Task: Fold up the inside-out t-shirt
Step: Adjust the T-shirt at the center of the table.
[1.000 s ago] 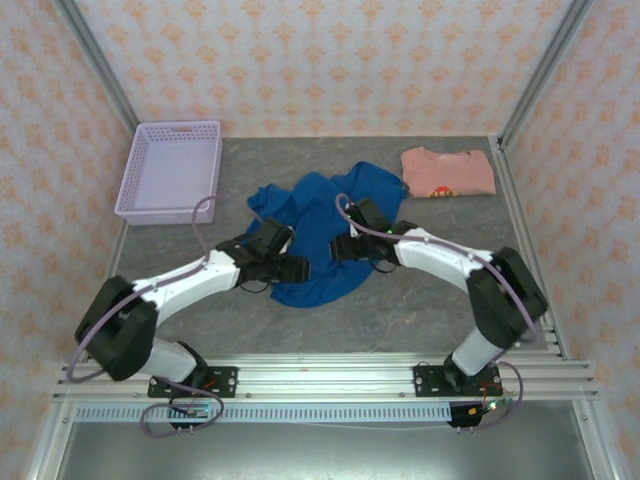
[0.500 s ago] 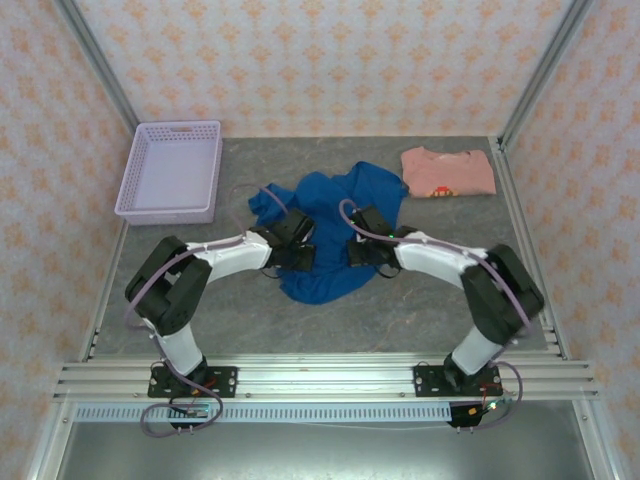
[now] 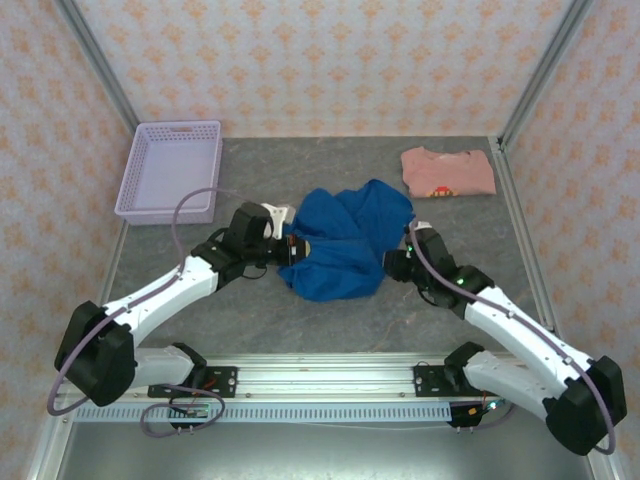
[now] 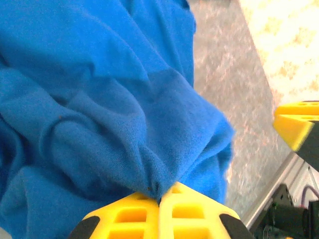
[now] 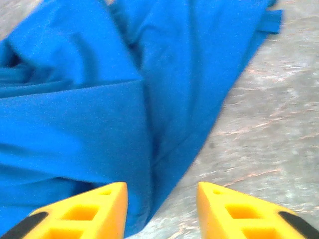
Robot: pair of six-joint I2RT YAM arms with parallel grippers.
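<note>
The inside-out t-shirt (image 3: 345,240) is a royal-blue heap bunched at mid-table, with no print showing. My left gripper (image 3: 290,248) sits at the heap's left edge. In the left wrist view its yellow fingertips (image 4: 160,199) are pressed together on a pinched fold of the t-shirt (image 4: 99,99). My right gripper (image 3: 392,262) is at the heap's right edge, well above the table. In the right wrist view it (image 5: 162,191) stands open, with the hem of the t-shirt (image 5: 99,99) lying loose between the jaws by the left finger and bare table by the right one.
A lavender basket (image 3: 170,170) stands at the back left. A folded salmon-pink shirt (image 3: 448,171) lies at the back right. Grey tabletop (image 5: 269,124) spreads right of the heap. Metal frame posts line both sides, and a rail (image 3: 320,385) runs along the near edge.
The left gripper shut on the shirt's left part. The right gripper closed, then opened and drew back to the right. The shirt is now bunched tighter and shifted slightly right.
</note>
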